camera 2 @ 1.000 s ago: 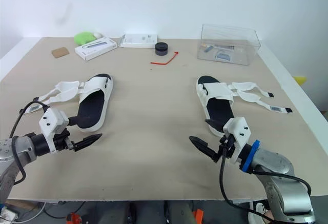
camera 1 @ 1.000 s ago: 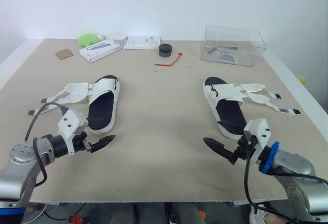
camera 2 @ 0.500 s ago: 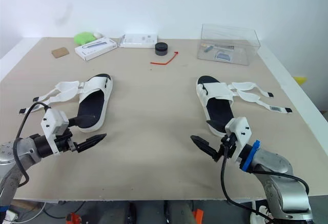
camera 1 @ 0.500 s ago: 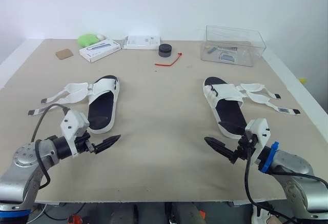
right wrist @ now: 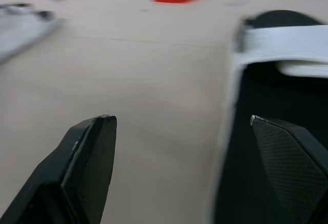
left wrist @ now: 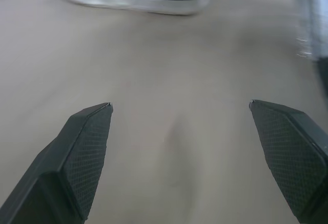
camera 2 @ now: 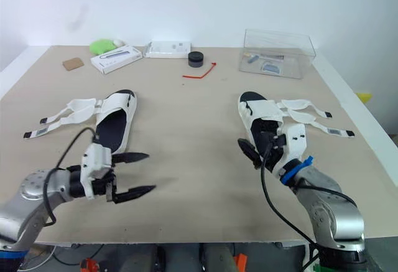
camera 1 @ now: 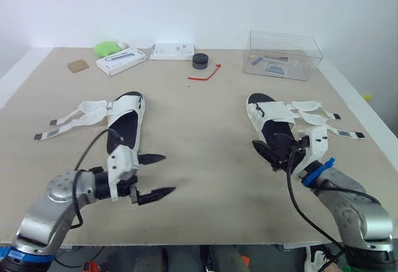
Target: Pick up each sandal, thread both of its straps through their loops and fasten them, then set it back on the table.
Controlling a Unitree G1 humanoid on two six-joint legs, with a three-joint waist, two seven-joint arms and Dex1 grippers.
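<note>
Broad bare worktop (camera 1: 199, 135) between sandals; clutter along far edge, clear box (camera 1: 285, 55) far right. Left sandal (camera 1: 125, 130) and right sandal (camera 1: 274, 129) lie flat, long axes near-to-far, unfastened straps (camera 1: 78, 115) splayed toward outer edges. Left gripper (camera 1: 168, 173) spread wide over bare worktop, just near-right of left sandal. Right gripper (camera 1: 271, 150) spread wide at right sandal's near end, one finger over footbed.

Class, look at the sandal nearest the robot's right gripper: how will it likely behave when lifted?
The right sandal probably lifts as one fairly stiff piece: its sole looks thick and flat. Its two unfastened straps lie splayed out sideways, so they will likely flop and dangle. It is probably light for its size, given the open, slim build.
</note>
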